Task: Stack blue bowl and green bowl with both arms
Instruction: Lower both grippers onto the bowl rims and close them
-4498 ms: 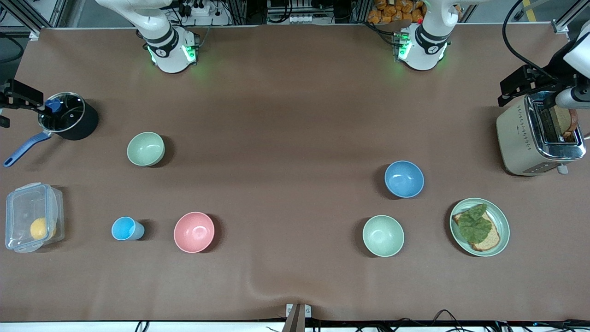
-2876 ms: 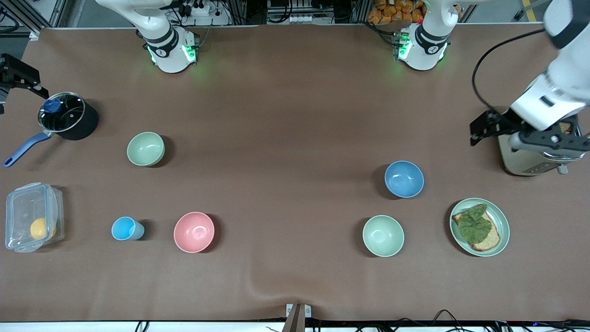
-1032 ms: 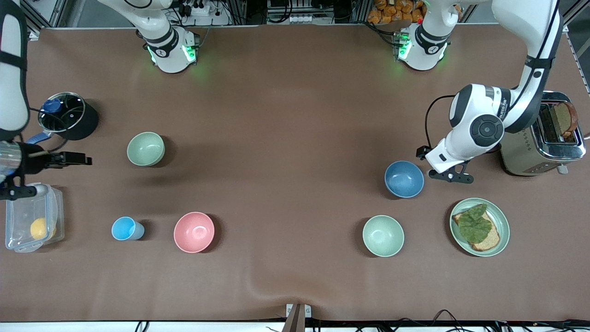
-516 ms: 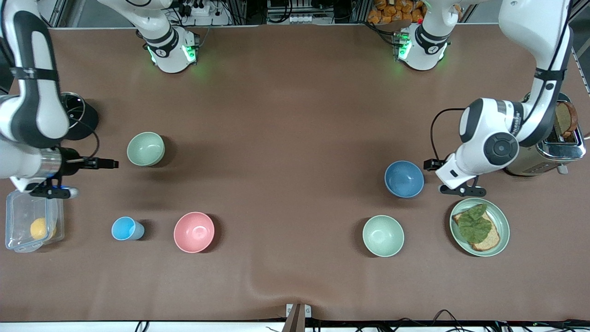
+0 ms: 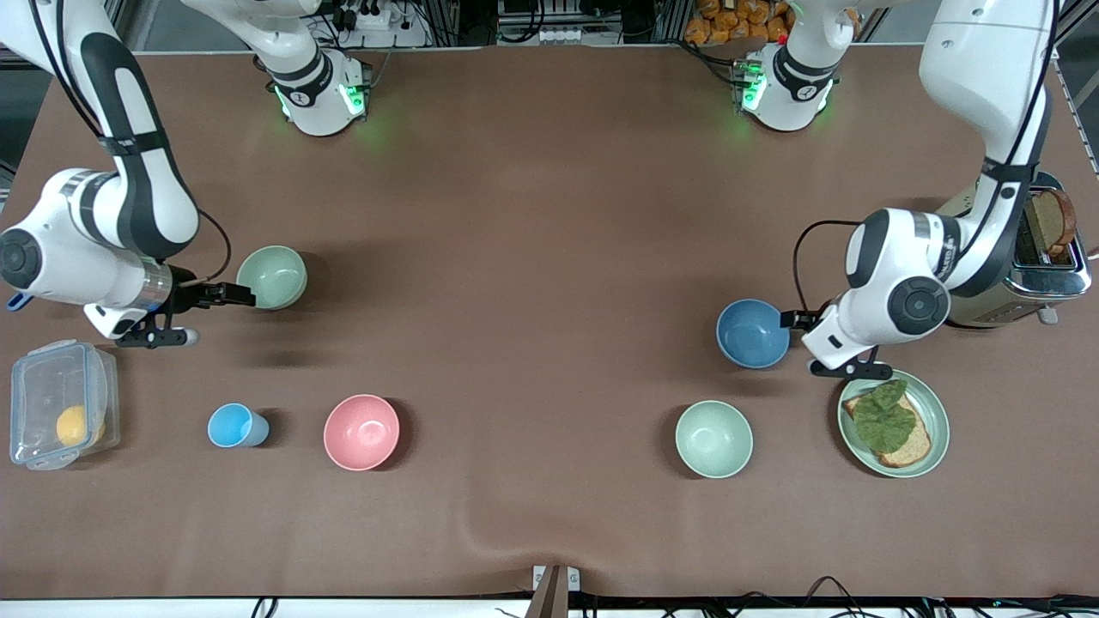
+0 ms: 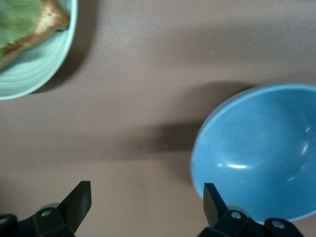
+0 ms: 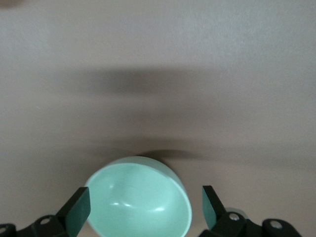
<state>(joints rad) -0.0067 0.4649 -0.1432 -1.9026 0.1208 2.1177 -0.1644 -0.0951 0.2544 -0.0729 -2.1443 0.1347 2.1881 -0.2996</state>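
Taking twelve o'clock as the robots' bases in the front view, the green bowl sits upright on the brown table at about ten o'clock from its middle, and the blue bowl sits upright at about three o'clock, well apart from it. The right gripper is low at the green bowl's eight o'clock, one dark fingertip reaching the rim. In the right wrist view its fingers are spread wide with the bowl showing between them, not pinched. The left gripper is at the blue bowl's three o'clock, a fingertip at the rim. In the left wrist view its fingers are also spread, one at the bowl's edge and the other over bare table. A paler mint bowl stands at the blue bowl's seven o'clock, and a mint plate with a sandwich stands at its four o'clock, just beside the left gripper. A pink bowl lies at the green bowl's five o'clock, and a light-blue cup lies near its six.
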